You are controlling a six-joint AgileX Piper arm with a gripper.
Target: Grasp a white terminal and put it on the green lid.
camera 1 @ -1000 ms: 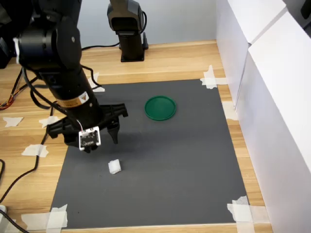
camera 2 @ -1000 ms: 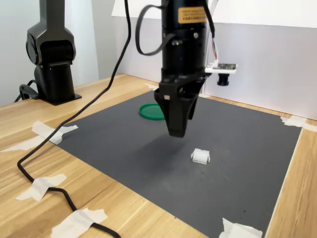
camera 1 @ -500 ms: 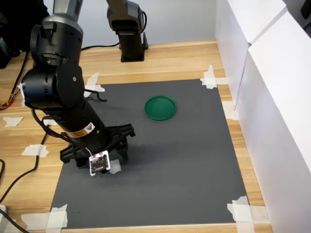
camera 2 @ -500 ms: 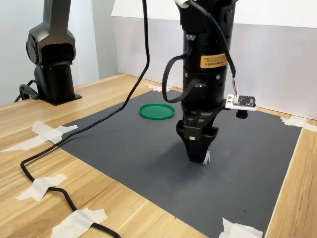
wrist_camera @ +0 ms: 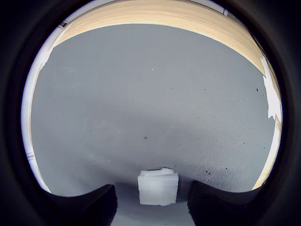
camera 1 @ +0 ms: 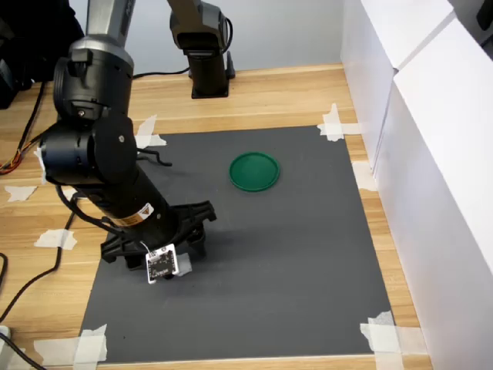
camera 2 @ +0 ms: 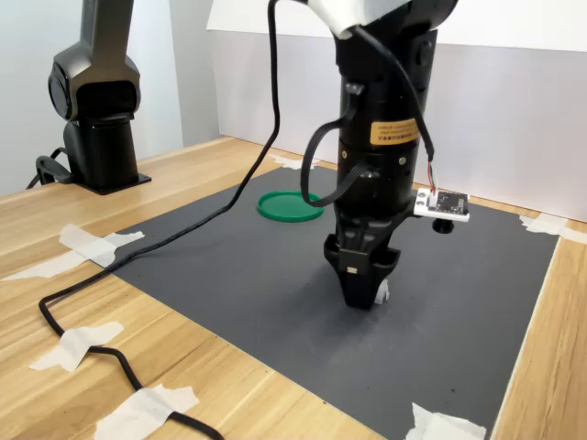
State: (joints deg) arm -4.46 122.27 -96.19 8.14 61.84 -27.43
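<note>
One white terminal [wrist_camera: 158, 187] on the dark mat [camera 1: 308, 254], squarely between the spread, not yet closed fingers of the lowered gripper [camera 2: 363, 298]; green lid [camera 1: 254, 170] well apart, toward the first exterior view's upper right.

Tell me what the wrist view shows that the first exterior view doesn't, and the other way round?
Only the wrist view shows the white terminal whole, sitting on the mat between the two dark fingers of the tool, with gaps on either side. Only the first exterior view shows the green lid, the arm's body, a second black arm base on the wooden table and the white wall panels. Both show the dark mat and taped corners.
</note>
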